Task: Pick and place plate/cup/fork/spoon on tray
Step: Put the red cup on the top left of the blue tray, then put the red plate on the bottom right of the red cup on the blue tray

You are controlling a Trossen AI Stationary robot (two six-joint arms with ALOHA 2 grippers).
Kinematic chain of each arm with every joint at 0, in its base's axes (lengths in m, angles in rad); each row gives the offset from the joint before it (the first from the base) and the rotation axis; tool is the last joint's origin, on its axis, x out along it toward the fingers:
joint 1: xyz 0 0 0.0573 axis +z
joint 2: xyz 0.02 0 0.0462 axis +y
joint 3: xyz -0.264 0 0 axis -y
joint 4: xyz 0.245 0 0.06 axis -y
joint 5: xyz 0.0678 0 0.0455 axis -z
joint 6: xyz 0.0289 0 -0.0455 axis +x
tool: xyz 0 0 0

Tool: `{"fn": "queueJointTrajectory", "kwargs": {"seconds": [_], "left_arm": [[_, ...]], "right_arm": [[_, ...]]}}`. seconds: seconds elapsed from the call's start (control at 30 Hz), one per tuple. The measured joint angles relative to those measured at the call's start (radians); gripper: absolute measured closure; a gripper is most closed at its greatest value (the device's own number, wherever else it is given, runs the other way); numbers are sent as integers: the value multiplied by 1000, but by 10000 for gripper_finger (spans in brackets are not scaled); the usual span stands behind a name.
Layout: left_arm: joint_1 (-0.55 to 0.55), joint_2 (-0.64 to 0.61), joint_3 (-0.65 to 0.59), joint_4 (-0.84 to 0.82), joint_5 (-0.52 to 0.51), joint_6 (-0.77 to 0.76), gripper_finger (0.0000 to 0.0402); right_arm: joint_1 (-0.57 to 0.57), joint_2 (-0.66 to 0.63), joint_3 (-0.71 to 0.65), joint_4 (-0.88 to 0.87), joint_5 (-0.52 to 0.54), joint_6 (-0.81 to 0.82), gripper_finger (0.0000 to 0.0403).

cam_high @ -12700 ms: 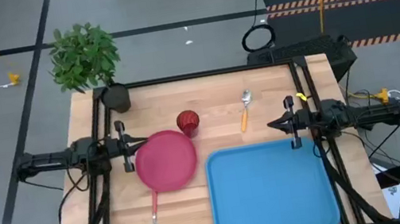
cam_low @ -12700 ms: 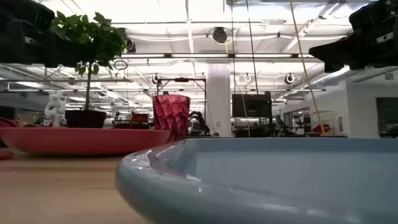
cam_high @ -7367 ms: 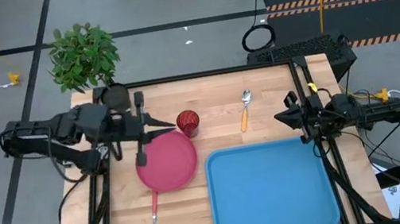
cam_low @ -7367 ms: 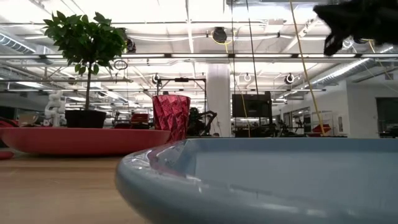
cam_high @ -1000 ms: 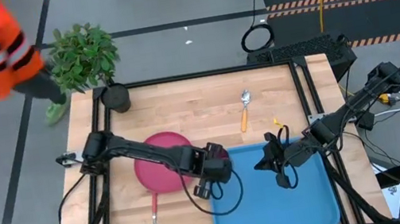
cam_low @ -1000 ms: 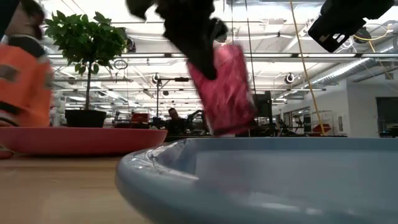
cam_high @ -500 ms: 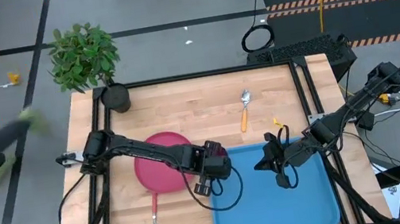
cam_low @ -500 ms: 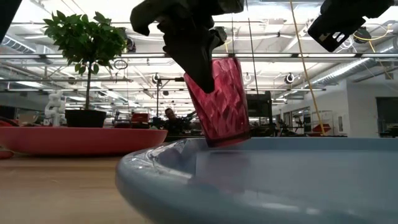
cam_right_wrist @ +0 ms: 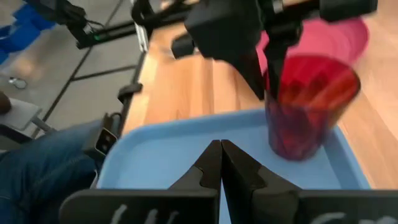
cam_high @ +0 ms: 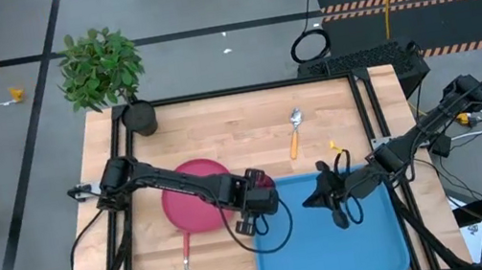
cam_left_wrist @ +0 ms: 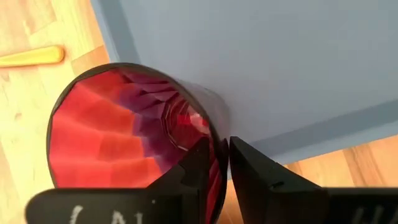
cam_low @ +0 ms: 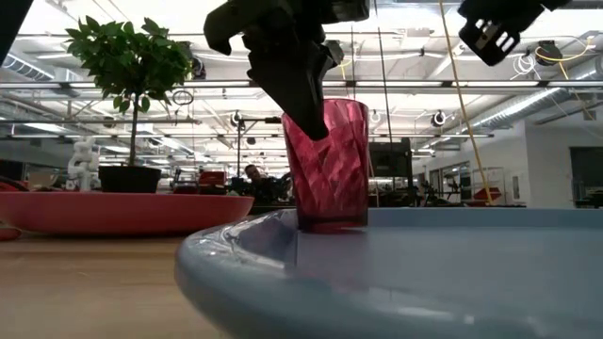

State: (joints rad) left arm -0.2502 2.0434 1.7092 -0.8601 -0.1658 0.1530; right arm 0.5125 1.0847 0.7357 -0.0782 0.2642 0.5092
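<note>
The dark red cup [cam_low: 328, 165] stands upright in the light-blue tray [cam_high: 336, 246], at its far-left corner. My left gripper [cam_high: 258, 193] is part open astride the cup's rim. My right gripper [cam_high: 310, 202] hovers shut and empty over the tray's far part, right of the cup, which shows in its wrist view [cam_right_wrist: 308, 106]. The pinkish-red plate [cam_high: 191, 196] lies flat on the table left of the tray. The fork [cam_high: 185, 260] lies near the front-left edge. The orange-handled spoon [cam_high: 295, 131] lies beyond the tray. My left gripper straddles the cup's wall at the rim [cam_left_wrist: 219, 163], one finger [cam_left_wrist: 196, 171] inside the cup and one [cam_left_wrist: 252, 168] outside. The fingers come from above, slanting down from the table's left side. The cup is upright, its base down in the tray.
A potted plant [cam_high: 137, 118] stands at the table's far-left corner. Black frame rails run along both table sides. A person's leg in jeans [cam_right_wrist: 43, 155] shows beyond the table in the right wrist view. The tray's near half lies bare.
My left gripper has gone down with the cup. The cup hung tilted above the tray's rim a second ago; it now stands upright in the tray. A person in orange has walked off past the table's left side.
</note>
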Motion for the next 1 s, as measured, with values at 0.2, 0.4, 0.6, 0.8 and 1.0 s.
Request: {"fn": "queueJointTrajectory", "kwargs": {"seconds": [0.2,0.4,0.6,0.8,1.0], "left_arm": [[0,0,0,41,1,-32,334],[1,0,0,58,8,-48,334],[1,0,0,52,9,-76,329],[1,-43,0,27,-45,-136,289],[-1,-115,0,26,-75,-215,262]], "right_arm": [[0,0,0,67,-2,-39,403],[0,0,0,80,-3,-39,403],[0,0,0,80,-3,-42,403],[0,0,0,79,-3,-67,403],[0,0,0,83,-4,-84,403]]}}
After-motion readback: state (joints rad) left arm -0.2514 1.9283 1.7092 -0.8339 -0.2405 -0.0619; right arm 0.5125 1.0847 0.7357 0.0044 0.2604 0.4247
